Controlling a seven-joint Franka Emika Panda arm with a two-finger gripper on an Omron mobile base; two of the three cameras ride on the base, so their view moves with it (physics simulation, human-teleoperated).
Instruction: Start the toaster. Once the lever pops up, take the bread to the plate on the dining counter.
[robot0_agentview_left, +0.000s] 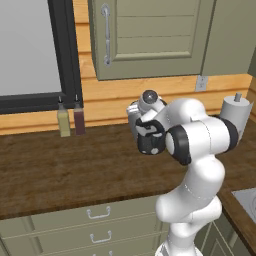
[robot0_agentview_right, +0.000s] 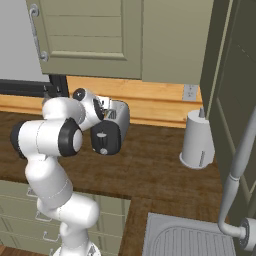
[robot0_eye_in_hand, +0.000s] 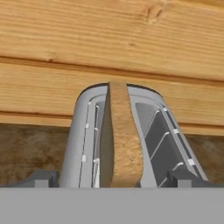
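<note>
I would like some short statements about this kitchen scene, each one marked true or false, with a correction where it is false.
1. A thin tan bread slice stands in one slot of the rounded silver-grey toaster. True.
2. The claw is shut on the bread. False: its dark finger tips stand apart on either side of the slice, open.
3. A white cylindrical paper-towel roll stands on the dark wooden worktop. True.
4. The toaster's second slot also holds bread. False: it is empty; only its wire guides show.
5. Two bottles stand against the wooden wall by the window. True.
</note>
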